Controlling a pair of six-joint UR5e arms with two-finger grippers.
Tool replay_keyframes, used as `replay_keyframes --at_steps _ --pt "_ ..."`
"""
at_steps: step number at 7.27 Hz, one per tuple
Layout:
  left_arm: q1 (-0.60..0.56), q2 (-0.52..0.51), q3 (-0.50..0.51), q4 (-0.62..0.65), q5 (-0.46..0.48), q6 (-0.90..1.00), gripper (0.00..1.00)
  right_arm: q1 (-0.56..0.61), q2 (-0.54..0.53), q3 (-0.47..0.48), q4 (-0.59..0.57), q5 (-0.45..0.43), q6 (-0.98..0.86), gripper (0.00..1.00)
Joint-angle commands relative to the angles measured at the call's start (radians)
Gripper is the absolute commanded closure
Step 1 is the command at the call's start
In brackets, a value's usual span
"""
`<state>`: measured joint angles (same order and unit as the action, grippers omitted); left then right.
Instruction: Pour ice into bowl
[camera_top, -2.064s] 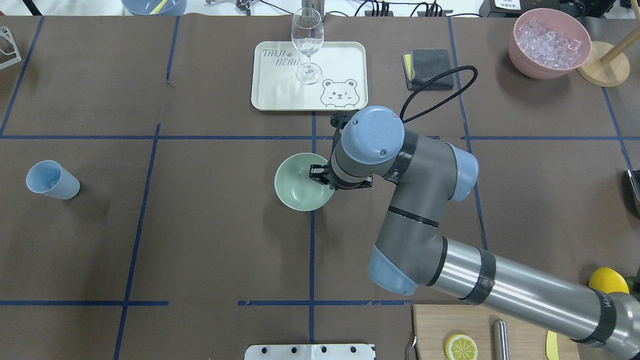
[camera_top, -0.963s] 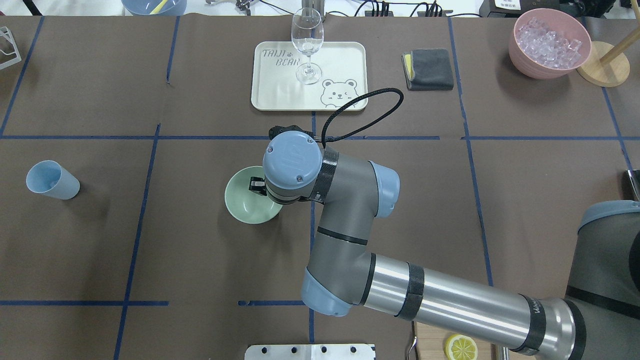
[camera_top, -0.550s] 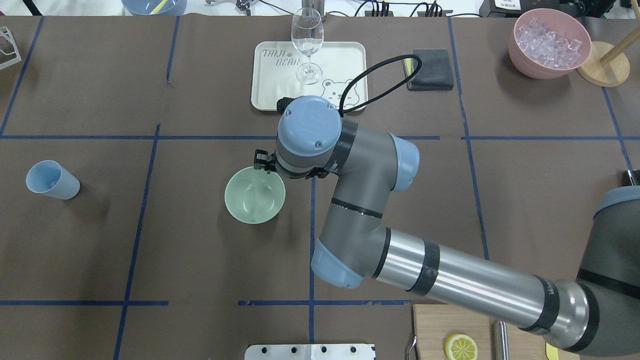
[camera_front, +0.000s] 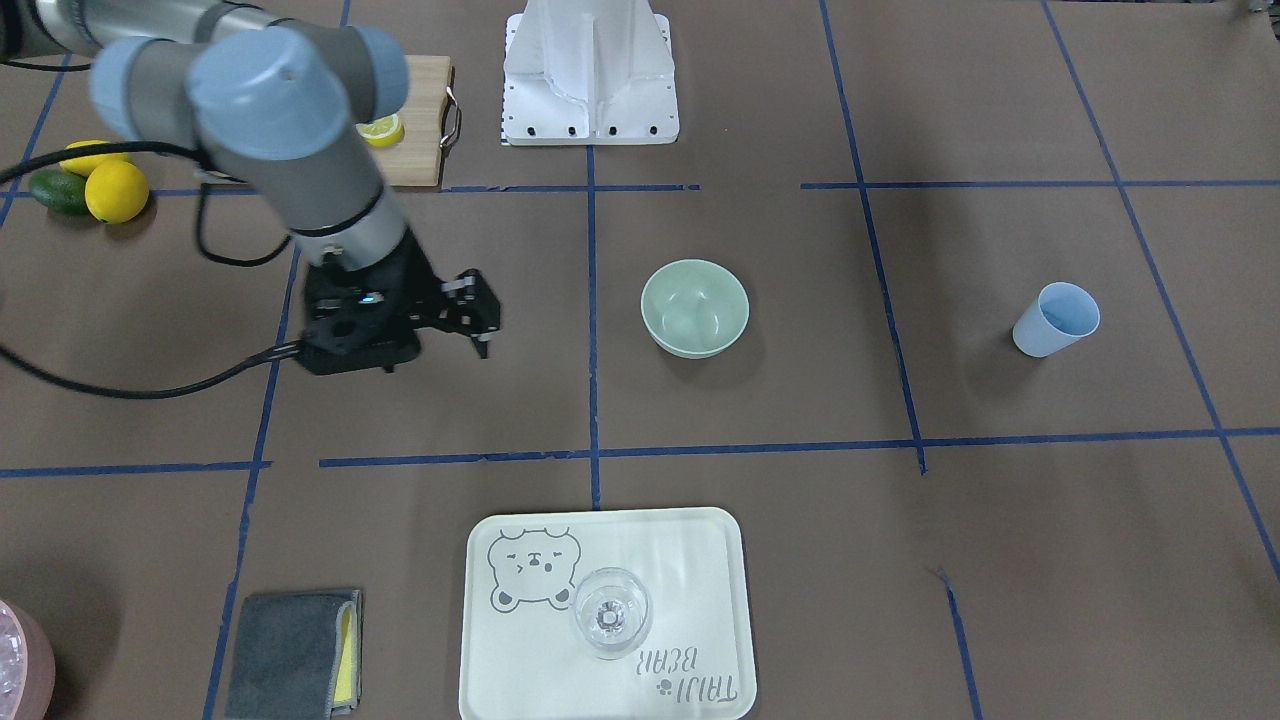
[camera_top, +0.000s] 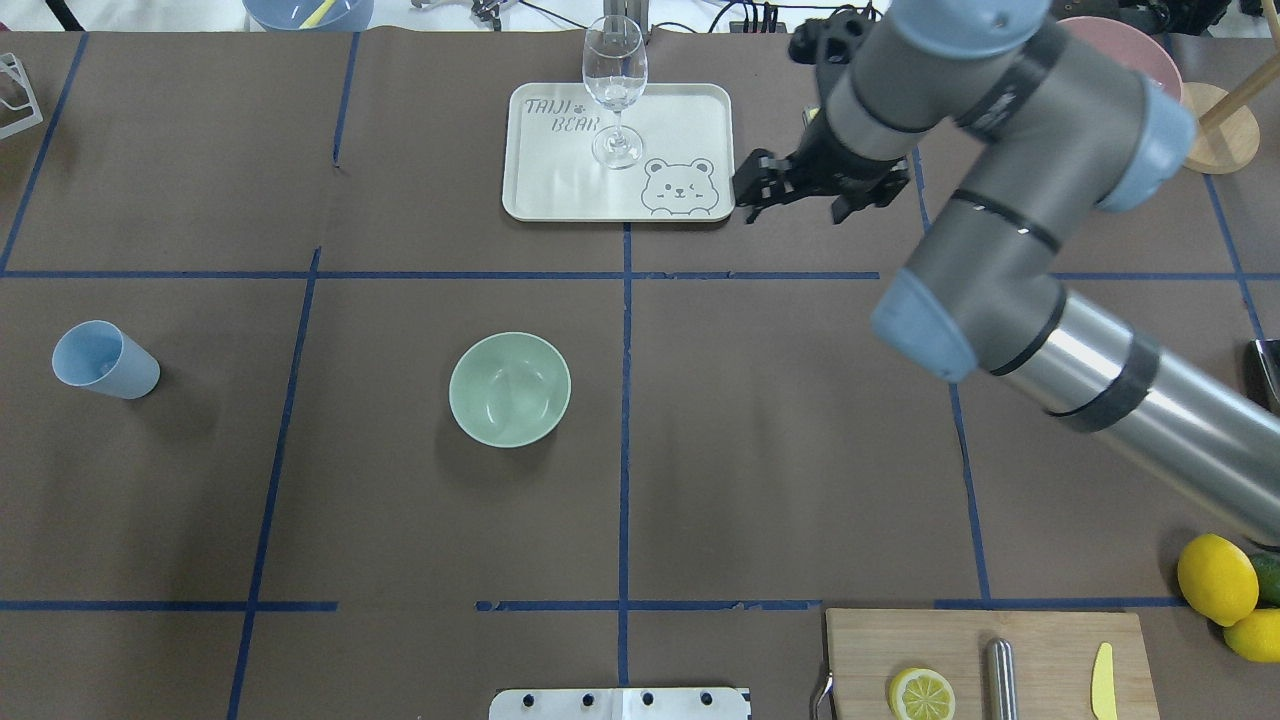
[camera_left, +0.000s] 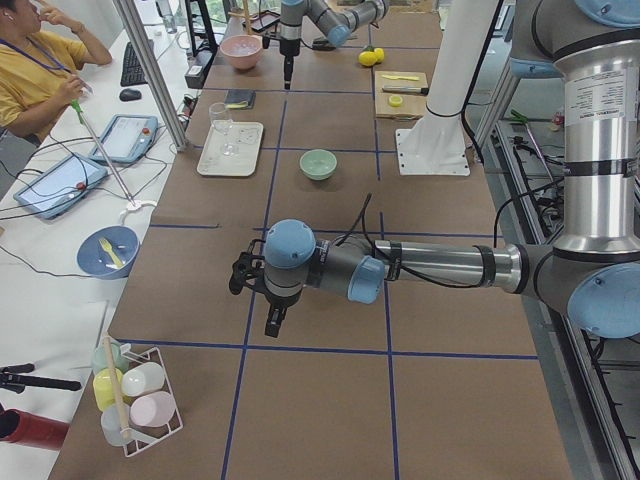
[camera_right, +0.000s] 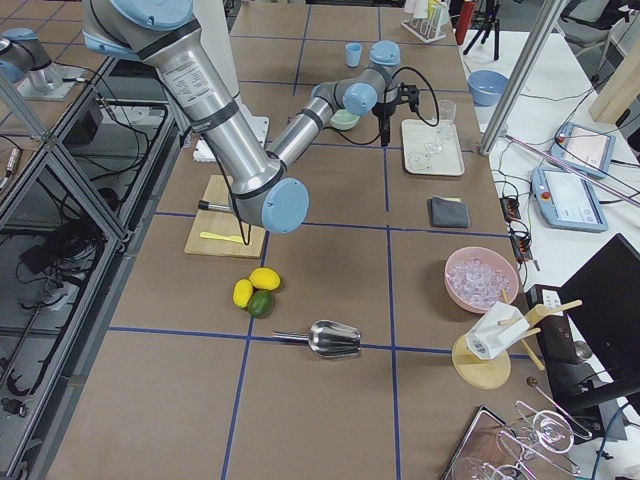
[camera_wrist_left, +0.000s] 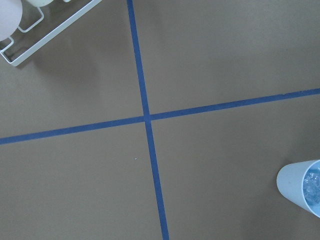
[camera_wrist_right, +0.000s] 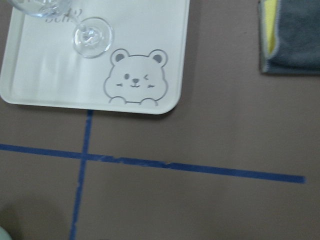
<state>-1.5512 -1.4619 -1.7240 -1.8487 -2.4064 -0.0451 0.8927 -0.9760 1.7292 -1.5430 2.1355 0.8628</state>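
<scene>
The bowl (camera_top: 509, 389) stood upright on the brown-papered table (camera_top: 400, 520), just to the robot's left of the centre tape line (camera_top: 624, 480), with open paper on every side of it. The blue cup (camera_top: 103, 360) stood well apart from it, further to the robot's left, and the ice (camera_wrist_left: 314, 184) lay inside that cup.

The right gripper (camera_top: 752, 195) hung raised above the paper near the tray (camera_top: 520, 205), off its corner on the robot's side, between the tray and the grey cloth (camera_front: 285, 655). Its jaws were apart and held nothing. Its arm slanted in over the right half of the table.

The left gripper (camera_left: 274, 322) hung over the table's left end, with the cup at the rim of its wrist view. Whether it was parted or closed I cannot tell.

A wine glass (camera_top: 614, 90) stood on the far part of the tray. A wooden cutting board (camera_top: 1000, 640) lay along the robot's own edge on its right. A pink container (camera_right: 482, 278) heaped with more cubes sat near the far right corner.

The tray bore the words "TAIJI BEAR" with a small paw mark, and a line drawing of a winking bear.
</scene>
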Motion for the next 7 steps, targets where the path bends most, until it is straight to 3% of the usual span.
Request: replay_keyframes --at_steps 1,3,5,6,7 --pt "0.0 -0.008 -0.008 -0.163 -0.004 -0.002 0.0 0.199 -0.178 0.009 -0.006 0.09 -0.372 0.0" --pt "0.0 -0.006 0.053 -0.53 0.0 -0.01 0.0 0.335 -0.309 -0.045 -0.005 0.11 -0.66 0.0" --pt "0.005 -0.006 0.055 -0.694 -0.004 -0.284 0.0 0.431 -0.432 -0.071 0.007 0.124 -0.813 0.0" --pt "0.073 0.003 0.05 -0.787 0.01 -0.379 0.0 0.437 -0.464 -0.069 0.015 0.132 -0.818 0.0" --pt "0.154 0.012 0.038 -0.855 0.127 -0.497 0.0 0.437 -0.469 -0.069 0.014 0.132 -0.817 0.0"
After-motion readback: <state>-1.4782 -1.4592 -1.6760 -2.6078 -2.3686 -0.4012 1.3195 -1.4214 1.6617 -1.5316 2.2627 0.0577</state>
